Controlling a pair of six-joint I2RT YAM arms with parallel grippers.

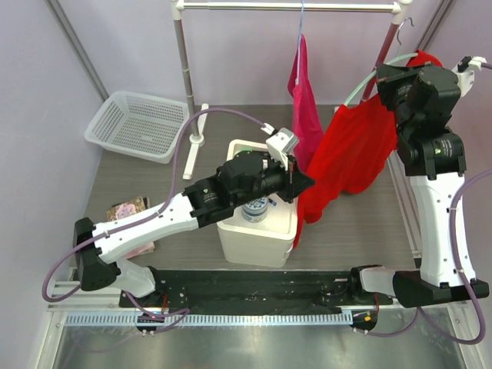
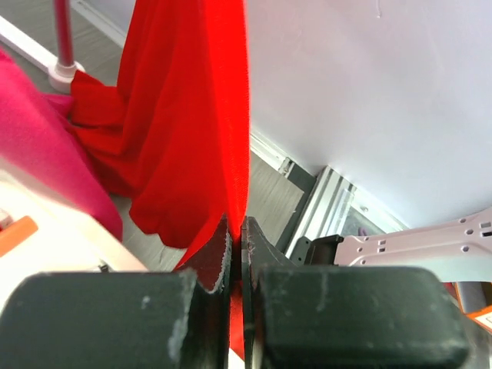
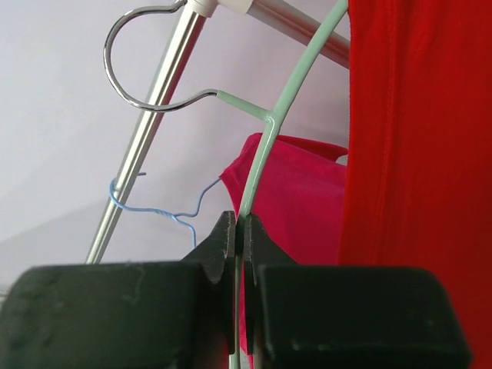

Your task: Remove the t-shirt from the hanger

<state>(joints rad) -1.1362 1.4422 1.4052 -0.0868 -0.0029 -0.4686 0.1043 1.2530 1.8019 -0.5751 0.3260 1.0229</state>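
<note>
The red t-shirt is stretched from a pale green hanger at the right down to my left gripper. My right gripper is shut on the hanger's green arm just below its metal hook, with the shirt draped to the right of the fingers. My left gripper is shut on the shirt's lower edge, over the white box. In the left wrist view the red cloth runs straight up from between the closed fingers of the left gripper.
A pink garment hangs from the rail on a blue wire hanger, just behind my left gripper. An open white box stands below the left arm. A white basket sits back left. A rack pole stands beside it.
</note>
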